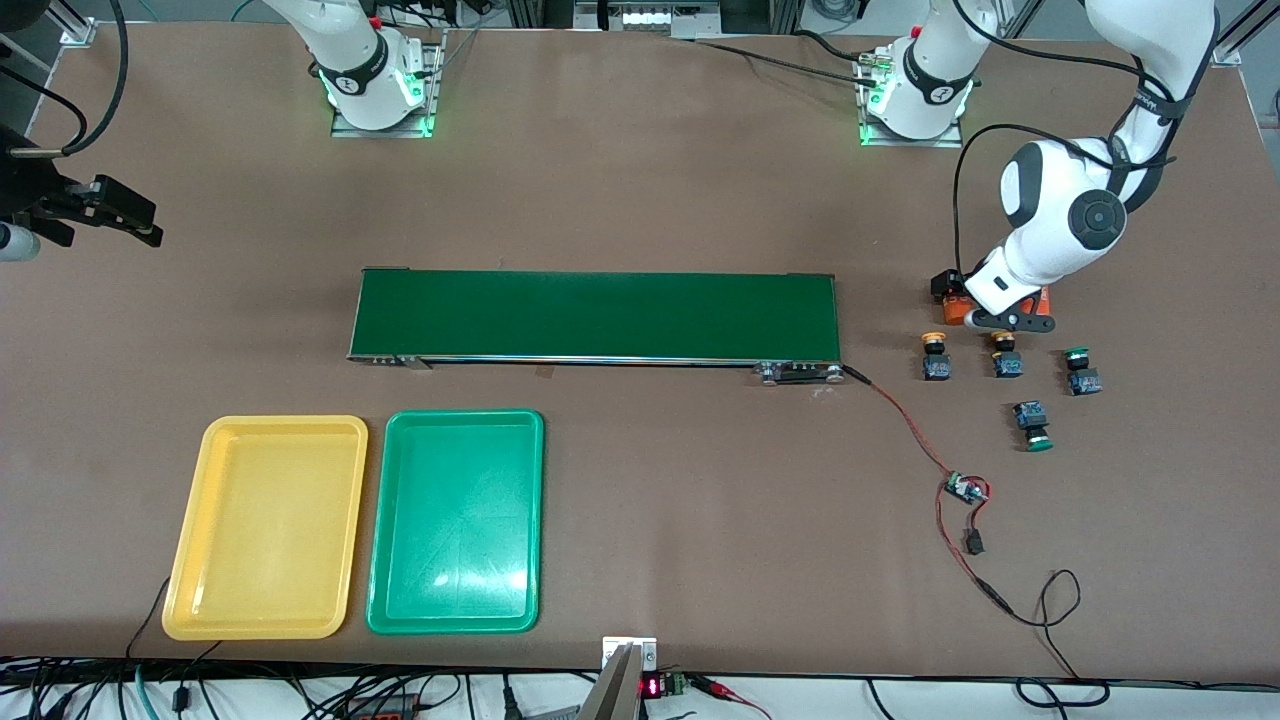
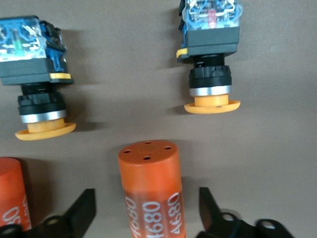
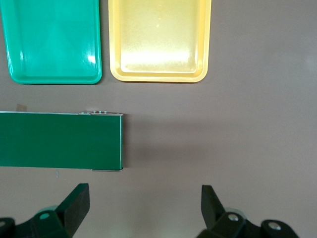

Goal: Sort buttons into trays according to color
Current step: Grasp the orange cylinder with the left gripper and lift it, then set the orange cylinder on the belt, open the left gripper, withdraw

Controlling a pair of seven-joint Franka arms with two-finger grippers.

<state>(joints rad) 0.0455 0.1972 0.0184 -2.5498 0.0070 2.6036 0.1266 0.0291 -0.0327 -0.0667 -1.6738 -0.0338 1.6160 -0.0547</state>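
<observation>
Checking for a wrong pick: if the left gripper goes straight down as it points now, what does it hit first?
Most likely the orange cylinder: it stands between the open fingers of the left gripper, not touched yet. The yellow buttons lie past it.

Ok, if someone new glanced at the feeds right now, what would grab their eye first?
Probably the yellow tray and green tray side by side, nearer the front camera than the long conveyor belt, both with nothing in them. Next, the left gripper at its own end of the table, jaws open astride an orange cylinder, not a button, with two yellow buttons lying just past it. The right gripper waits open over bare table.
</observation>
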